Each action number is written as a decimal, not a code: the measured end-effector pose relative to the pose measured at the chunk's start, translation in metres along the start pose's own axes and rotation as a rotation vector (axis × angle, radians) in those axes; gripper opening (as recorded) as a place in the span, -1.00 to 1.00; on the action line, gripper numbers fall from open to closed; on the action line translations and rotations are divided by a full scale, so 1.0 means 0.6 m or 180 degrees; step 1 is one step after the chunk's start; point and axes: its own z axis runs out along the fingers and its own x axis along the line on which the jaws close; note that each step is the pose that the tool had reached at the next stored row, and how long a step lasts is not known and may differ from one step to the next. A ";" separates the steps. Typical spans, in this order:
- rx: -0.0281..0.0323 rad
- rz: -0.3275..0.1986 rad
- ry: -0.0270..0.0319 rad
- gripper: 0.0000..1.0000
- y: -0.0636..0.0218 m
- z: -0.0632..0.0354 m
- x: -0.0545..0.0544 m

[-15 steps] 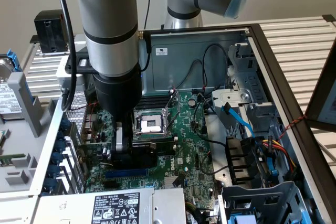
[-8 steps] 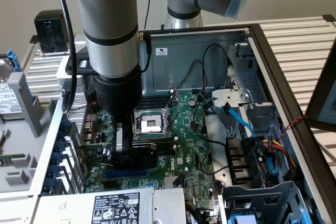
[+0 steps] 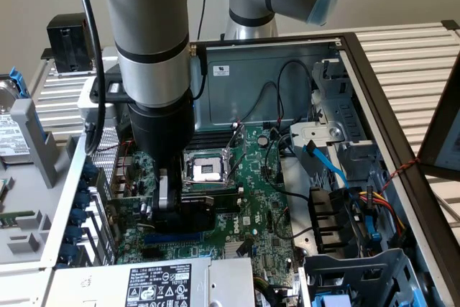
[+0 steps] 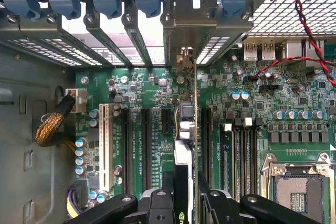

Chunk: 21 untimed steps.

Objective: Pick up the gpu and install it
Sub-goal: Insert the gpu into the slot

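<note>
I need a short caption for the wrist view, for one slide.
Fingers hold the gpu edge-on above the motherboard expansion slots, its bracket near the rear slot openings.

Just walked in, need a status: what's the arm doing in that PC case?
The arm's hand is down inside the open case, gripping the gpu edge-on over the motherboard. The card stands upright among the expansion slots, its metal bracket up against the rear slot openings. Whether it is fully seated can't be told. The CPU socket beside it is bare.
</note>
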 end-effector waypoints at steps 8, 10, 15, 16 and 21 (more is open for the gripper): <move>0.0000 0.0000 0.0000 -0.47 0.001 0.003 0.000; 0.0000 0.0001 0.0000 -0.47 0.002 0.003 0.000; 0.0000 0.0003 0.0000 -0.47 0.003 0.003 -0.001; 0.0000 0.0003 0.0000 -0.47 0.003 0.004 -0.001; 0.0000 0.0003 0.0000 -0.47 0.003 0.006 -0.001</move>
